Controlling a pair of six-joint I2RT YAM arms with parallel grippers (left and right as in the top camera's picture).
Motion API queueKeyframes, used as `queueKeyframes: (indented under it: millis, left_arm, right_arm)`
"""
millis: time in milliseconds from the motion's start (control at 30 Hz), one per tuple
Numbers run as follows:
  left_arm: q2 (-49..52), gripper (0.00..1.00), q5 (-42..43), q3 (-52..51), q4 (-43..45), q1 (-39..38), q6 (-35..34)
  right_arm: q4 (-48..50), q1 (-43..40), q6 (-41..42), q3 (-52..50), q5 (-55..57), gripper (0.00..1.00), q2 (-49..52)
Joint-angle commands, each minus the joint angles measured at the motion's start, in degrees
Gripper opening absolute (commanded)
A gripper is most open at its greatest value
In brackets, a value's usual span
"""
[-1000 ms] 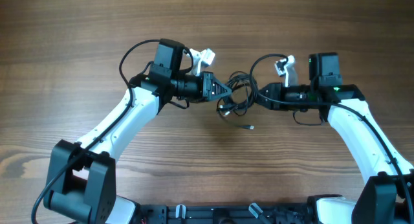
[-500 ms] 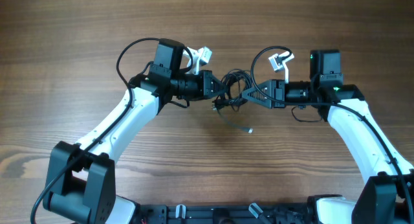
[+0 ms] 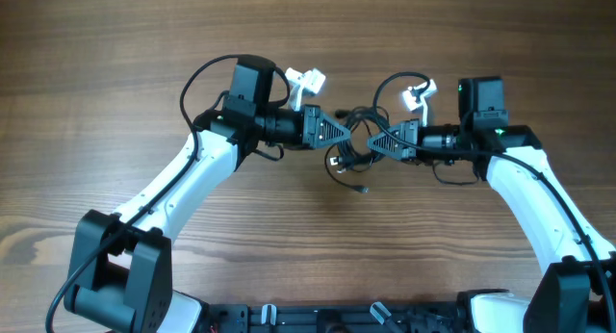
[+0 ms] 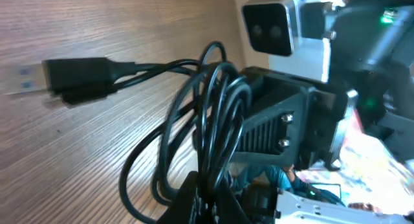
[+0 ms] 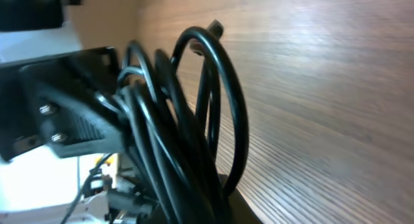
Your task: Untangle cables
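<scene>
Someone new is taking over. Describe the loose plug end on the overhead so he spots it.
Mid-table, the left gripper and right gripper point at each other, jaws buried in a knot of thin black cables. One strand trails from the knot toward the robot's base, ending in a small plug hanging above the wooden table. It is the cable end farthest outside the tangle.
</scene>
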Motion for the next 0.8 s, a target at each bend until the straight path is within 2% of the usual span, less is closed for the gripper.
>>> queueKeyframes:
  millis: [0, 100, 167, 233, 333, 433, 567, 700, 767]
  left_arm:
    - [-1.4, 0.04, -6.2, 0.5, -3.0, 0.4, 0.1]
    - [-1.4, 0.04, -7.3, 0.5, -5.5, 0.4, 0.1]
    - [-1.4, 0.04, -7.3, 0.5, -6.7, 0.4, 0.1]
    - [-1.4, 0.04, -7.3, 0.5, -8.3, 0.4, 0.1]
    - [-1.4, 0.04, -4.6, 0.5, -9.7, 0.4, 0.1]
    - [-1.4, 0.04, 2.9, 0.5, -8.8, 1.0, 0.3]
    - [-1.4, 0.04, 13.1, 0.5, -5.6, 3.9, 0.3]
    - [-1.4, 0.04, 15.1, 0.5, -5.1, 5.1, 0.3]
    - [-1.4, 0.04, 16.9, 0.5, -4.6, 5.1, 0.5]
  right_arm:
    - [-3.8, -0.2, 0.5, 0.7, 13.8, 0.21, 0.7]
    - [-7.1, -0.2, 5.6, 0.7, 24.5, 0.31, 0.7]
    - [-8.1, -0.2, 8.3, 0.7, 29.0, 0.32, 0.7]
    - [-8.0, -0.2, 9.2, 0.7, 29.8, 0.36, 0.7]
    - [-6.8, -0.2, 8.6, 0.7, 29.8, 0.48, 0.7]
    - [-5.1, -0.2, 8.3, 0.7, 29.5, 0.48, 0.7]
    - [0.3, -0.2, 9.8, 0.7, 17.9, 0.5, 0.7]
    - [9.7, -0.2, 12.5, 0.7, -0.3, 0.53, 0.7]
    - [12.3, -0.1, 14.6, 0.7, -4.2, 0.56, 0.7]
